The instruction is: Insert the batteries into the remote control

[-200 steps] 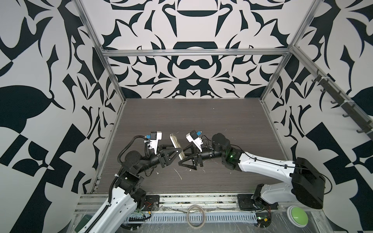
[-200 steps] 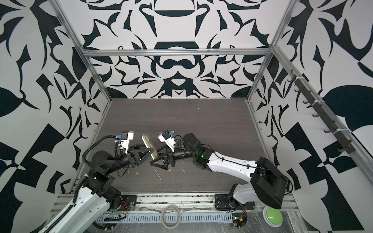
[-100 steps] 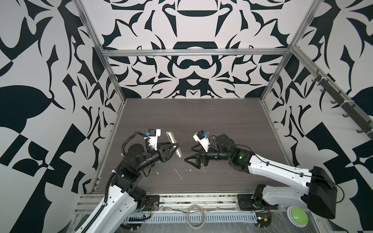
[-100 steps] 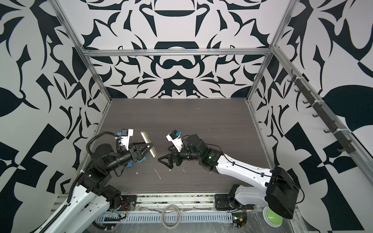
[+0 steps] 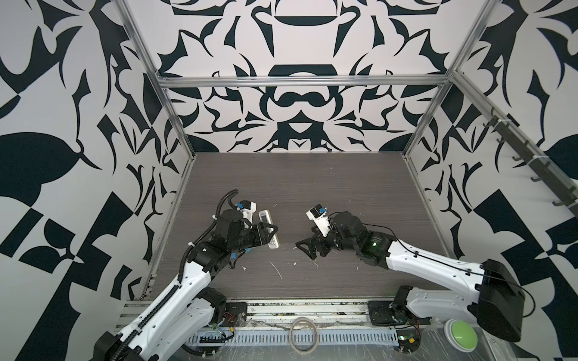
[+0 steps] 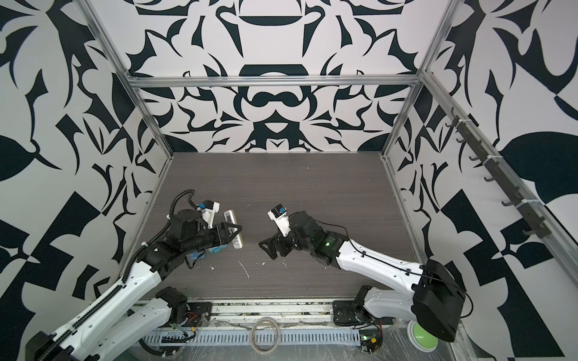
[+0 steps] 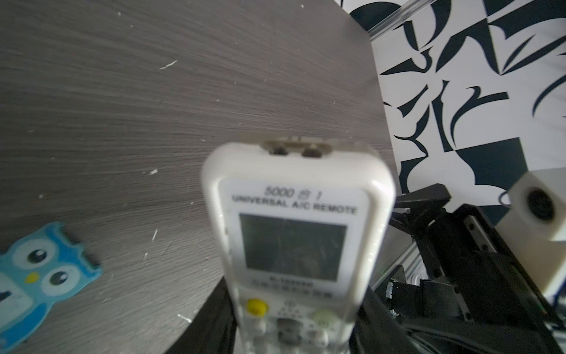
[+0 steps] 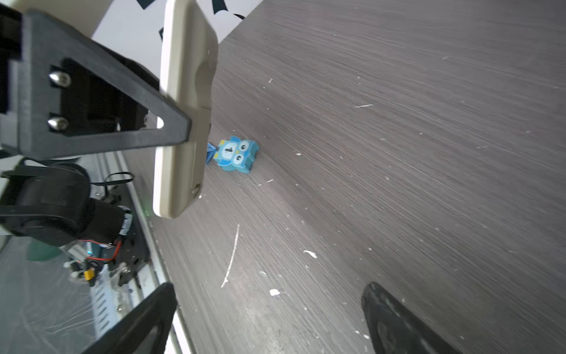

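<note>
- Left wrist view: we see the remote control [image 7: 294, 245] clamped in the left gripper [image 5: 271, 233], lifted above the blue owl toy [image 8: 237, 154].
- The right gripper [image 5: 305, 250] gapes wide, empty, well apart from the owl.
- No batteries in sight; probably loaded, so next we'd lower the remote to the table and let it go.

Lab test cell: black-and-white patterned walls [image 5: 300, 122], aluminium frame [image 5: 300, 82], wood-grain tabletop [image 5: 312, 184].

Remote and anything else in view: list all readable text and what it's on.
"5000", a blurred character, "1": remote, above the screen.
"UNIVERSAL A/C REMOTE": remote, just below that.
Print under the screen: too blurred to read.
Mark on the blue owl toy: maybe "1", unclear.
</note>
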You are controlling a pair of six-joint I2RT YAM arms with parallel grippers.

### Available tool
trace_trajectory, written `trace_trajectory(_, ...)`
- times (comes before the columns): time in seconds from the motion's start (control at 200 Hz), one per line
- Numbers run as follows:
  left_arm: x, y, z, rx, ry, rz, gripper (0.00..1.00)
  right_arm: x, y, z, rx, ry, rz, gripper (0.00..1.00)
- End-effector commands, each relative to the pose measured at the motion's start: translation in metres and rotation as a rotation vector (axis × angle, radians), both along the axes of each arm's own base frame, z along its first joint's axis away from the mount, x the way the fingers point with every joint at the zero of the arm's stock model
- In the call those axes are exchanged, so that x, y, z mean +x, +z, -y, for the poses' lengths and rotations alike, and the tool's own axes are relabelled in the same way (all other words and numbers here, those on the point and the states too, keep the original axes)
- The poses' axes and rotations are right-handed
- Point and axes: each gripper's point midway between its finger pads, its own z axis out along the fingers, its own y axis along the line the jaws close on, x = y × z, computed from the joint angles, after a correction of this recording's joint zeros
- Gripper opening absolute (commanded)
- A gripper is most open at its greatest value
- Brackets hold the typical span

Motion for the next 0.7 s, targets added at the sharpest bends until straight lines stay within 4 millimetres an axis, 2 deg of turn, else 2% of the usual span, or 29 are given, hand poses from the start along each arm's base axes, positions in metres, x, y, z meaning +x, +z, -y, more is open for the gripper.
trace_trajectory(0.0,0.003,-0.002,-0.004,0.019,0.038,-0.018,0.21,0.008,-0.004,0.007,-0.036,-0.033,0.044,0.99)
trace_trajectory(0.33,0.003,-0.032,-0.017,0.154,0.106,-0.124,0.21,0.010,-0.017,0.011,-0.096,-0.023,0.047,0.99)
trace_trajectory(0.695,0.000,-0.061,-0.007,0.313,0.093,-0.173,0.21,0.012,-0.026,0.012,-0.121,-0.018,0.042,0.99)
